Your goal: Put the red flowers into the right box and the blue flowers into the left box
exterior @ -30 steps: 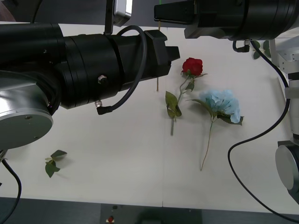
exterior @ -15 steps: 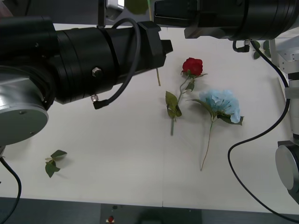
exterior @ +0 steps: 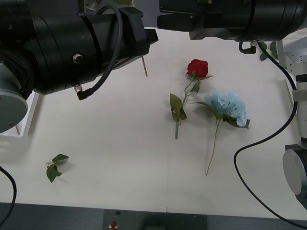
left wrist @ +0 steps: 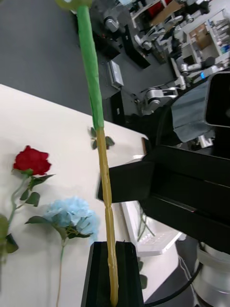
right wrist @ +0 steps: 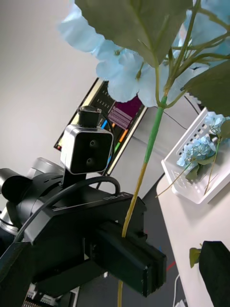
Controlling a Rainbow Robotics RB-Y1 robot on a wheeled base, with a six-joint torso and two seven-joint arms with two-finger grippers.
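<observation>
Front view | red rose (exterior: 197, 67) beside blue flower (exterior: 229, 107) | leaf sprig (exterior: 54, 166) apart

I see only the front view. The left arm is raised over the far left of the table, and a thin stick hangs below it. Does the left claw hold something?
Observer: Yes. The left claw is shut on a stem, green above and yellow below.
Operator: Which flower is it?
Observer: A blue flower. The camera on the raised right arm shows its pale head on top of that stem.
Operator: Is anything in the left box?
Observer: Yes, the left box holds other blue flowers.
</observation>
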